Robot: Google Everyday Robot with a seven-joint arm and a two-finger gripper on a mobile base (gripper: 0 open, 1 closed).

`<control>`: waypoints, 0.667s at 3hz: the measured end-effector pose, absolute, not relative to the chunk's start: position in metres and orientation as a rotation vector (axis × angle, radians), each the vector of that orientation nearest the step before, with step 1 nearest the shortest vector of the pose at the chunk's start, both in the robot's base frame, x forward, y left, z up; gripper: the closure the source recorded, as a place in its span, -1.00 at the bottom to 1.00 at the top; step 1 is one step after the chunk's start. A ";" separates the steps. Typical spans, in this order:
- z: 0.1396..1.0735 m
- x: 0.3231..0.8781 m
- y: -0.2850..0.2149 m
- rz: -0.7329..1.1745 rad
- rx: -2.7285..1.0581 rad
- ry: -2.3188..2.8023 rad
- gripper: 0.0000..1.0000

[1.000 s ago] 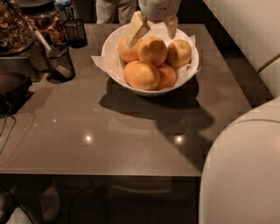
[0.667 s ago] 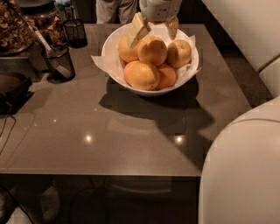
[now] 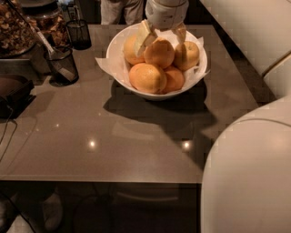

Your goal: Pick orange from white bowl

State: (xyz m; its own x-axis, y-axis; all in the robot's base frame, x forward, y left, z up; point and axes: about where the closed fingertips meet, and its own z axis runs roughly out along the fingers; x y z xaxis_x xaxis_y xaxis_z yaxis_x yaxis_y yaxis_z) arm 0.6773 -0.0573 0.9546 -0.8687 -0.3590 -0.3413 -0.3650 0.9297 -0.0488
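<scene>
The white bowl (image 3: 119,73) stands at the back middle of the brown table, lined with crumpled white paper and holding several oranges. The orange (image 3: 159,53), deep in colour and on top of the pile, sits in the middle of the bowl. My gripper (image 3: 161,37) hangs over the bowl from above. Its fingers (image 3: 143,38) are spread apart, one on each side of that top orange, straddling its upper part. A big orange (image 3: 146,78) lies at the bowl's front and a paler one (image 3: 187,55) at the right.
Two dark mesh cups (image 3: 62,65) (image 3: 78,33) stand at the back left beside jars of brown snacks (image 3: 16,28). A dark object (image 3: 13,90) lies at the left edge. My own white arm body (image 3: 248,173) fills the lower right. A person's legs (image 3: 122,10) stand behind the table.
The gripper has stayed over the bowl, settling slightly lower around the top orange. The oranges have not moved.
</scene>
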 end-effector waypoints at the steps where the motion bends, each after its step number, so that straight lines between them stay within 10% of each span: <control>1: 0.957 0.677 -0.057 0.025 -0.531 2.739 -0.56; 2: 0.956 0.677 -0.056 0.027 -0.542 2.747 -0.18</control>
